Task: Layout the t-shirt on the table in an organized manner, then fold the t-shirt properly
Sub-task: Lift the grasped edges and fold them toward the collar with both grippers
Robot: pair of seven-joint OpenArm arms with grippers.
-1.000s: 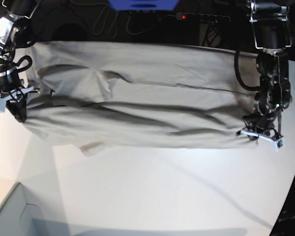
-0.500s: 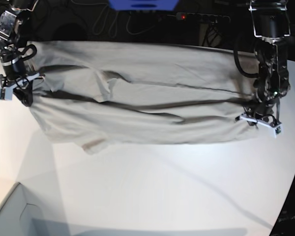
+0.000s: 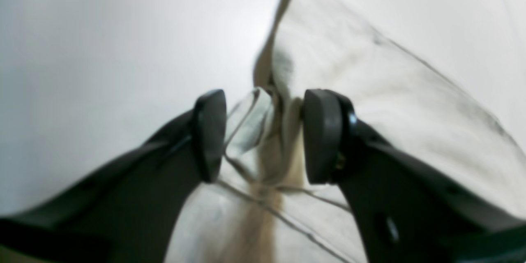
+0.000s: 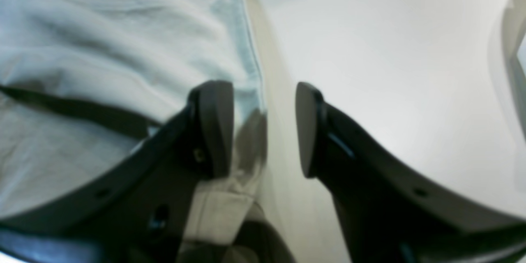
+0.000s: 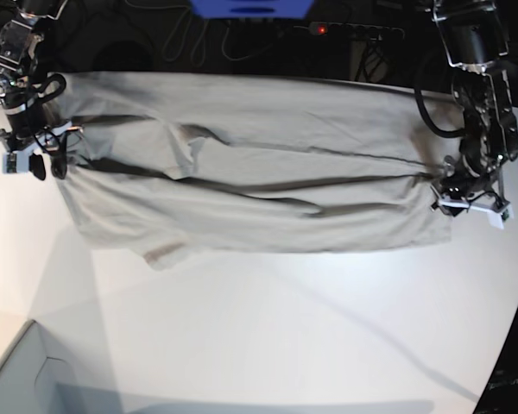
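Both grippers' fingers apart: left gripper (image 3: 265, 135) straddles t-shirt (image 5: 242, 185) hem, right gripper (image 4: 263, 129) at its edge; wrist views blurred.

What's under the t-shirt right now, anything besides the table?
Only the white table shows around the t-shirt, which lies spread flat with long creases. Whatever lies beneath the cloth itself is covered and cannot be seen.

Dark cable-strewn floor (image 5: 138, 39) behind.
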